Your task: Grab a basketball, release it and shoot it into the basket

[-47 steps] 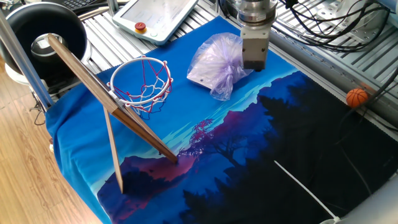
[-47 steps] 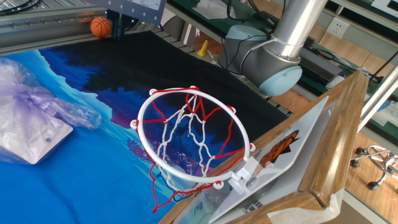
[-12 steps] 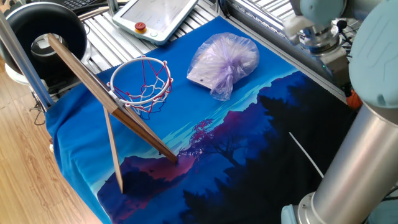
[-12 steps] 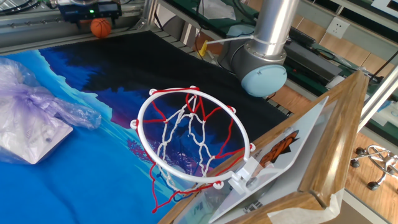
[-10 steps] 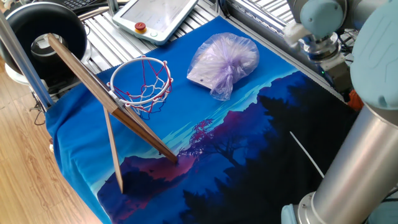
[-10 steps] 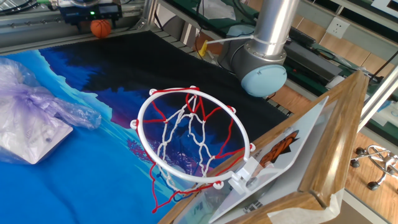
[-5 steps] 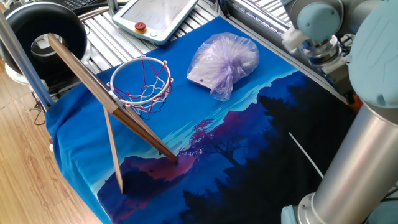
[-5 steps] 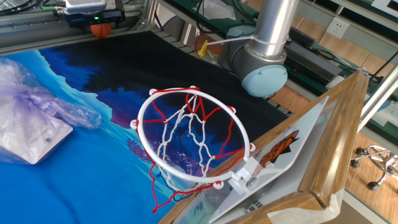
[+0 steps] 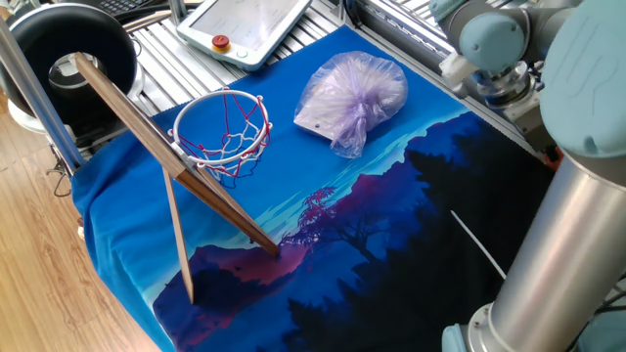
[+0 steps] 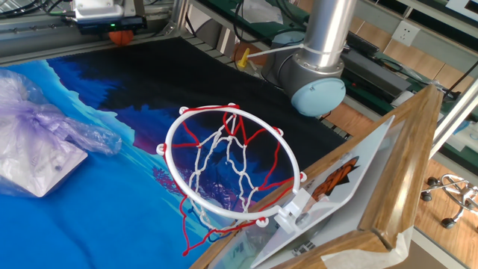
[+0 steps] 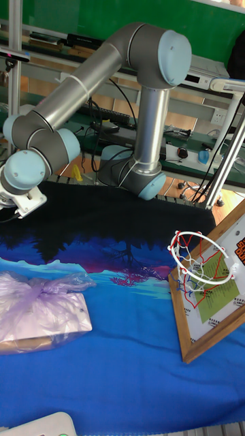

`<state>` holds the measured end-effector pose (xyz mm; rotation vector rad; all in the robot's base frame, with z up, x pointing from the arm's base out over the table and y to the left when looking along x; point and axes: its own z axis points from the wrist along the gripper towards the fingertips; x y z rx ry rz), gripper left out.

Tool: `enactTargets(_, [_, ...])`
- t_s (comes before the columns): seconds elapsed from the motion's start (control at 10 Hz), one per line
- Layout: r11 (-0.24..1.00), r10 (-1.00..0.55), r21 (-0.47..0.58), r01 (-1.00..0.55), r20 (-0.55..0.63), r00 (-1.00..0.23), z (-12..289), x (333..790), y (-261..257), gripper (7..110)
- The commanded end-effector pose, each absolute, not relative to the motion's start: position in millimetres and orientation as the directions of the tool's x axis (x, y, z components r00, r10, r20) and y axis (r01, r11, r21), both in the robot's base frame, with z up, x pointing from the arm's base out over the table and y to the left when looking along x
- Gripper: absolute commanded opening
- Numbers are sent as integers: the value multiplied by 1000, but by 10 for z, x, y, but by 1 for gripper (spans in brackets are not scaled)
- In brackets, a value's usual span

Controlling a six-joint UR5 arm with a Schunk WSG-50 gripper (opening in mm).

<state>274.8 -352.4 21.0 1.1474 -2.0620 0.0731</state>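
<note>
Small orange basketball [image 10: 122,35]: at the far edge of the blue-and-black printed cloth [image 10: 89,217], by the metal frame, mostly covered by the gripper [image 10: 102,19] lowered over it, apparently for pickup; jaw state cannot be told. White-rimmed string-net basket [image 10: 230,165]: on its wooden backboard [image 10: 388,187], well apart. Lilac plastic bag [image 9: 350,100]: between them.

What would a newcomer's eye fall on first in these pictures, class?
Probably the mini basket, its white rim and string net fixed to a wooden backboard at one end of the blue cloth. Next, the big grey arm stretching to the far edge, and the lilac plastic bag lying nearby.
</note>
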Motion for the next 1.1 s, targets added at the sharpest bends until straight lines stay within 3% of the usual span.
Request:
enactTargets(0.0, [599, -702, 305, -740, 646, -301, 186, 2710, -3539, 66])
enactTargets(1.0, [631, -672, 341, -697, 689, -271, 135, 2569, -3588, 66])
